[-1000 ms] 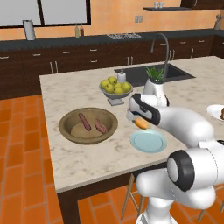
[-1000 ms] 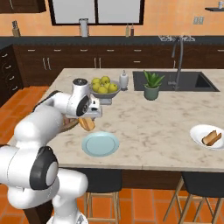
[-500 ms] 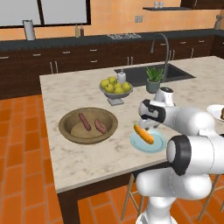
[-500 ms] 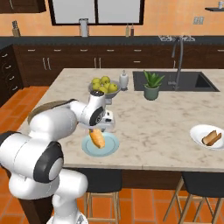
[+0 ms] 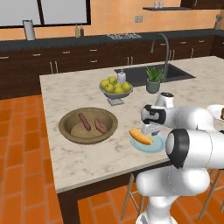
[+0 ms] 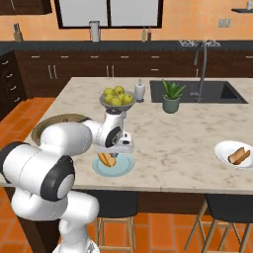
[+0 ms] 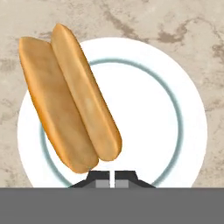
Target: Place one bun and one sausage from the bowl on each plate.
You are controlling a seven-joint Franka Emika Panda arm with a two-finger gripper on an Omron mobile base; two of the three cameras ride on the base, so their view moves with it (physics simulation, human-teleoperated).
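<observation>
Left to right across the desk (image 5: 78, 175): the brown bowl (image 5: 88, 126) sits near the left, two sausages (image 5: 84, 121) lying side by side on its floor, apart from each other; no bun visible in it. Behind and to the right, a grey pedestal bowl of fruit (image 5: 115, 87), not part of the job. Next, the pale blue plate (image 5: 151, 144) near the front edge, a split bun (image 5: 140, 136) lying on it, angled, one end reaching past the rim on the bowl side. The hand (image 7: 112, 178) hangs directly above this plate, fingers together with nothing between them; the bun lies just ahead of the tips, free. Far right, the white plate (image 6: 232, 153) already carries a bun but no sausage. Judgement: this blue plate lacks its sausage. A sausage should be light, firm, smooth and round, so liable to roll or squirt out; take it across the middle of its length, fingers square to its axis. The bun looks soft, easily dented; leave it be.
</observation>
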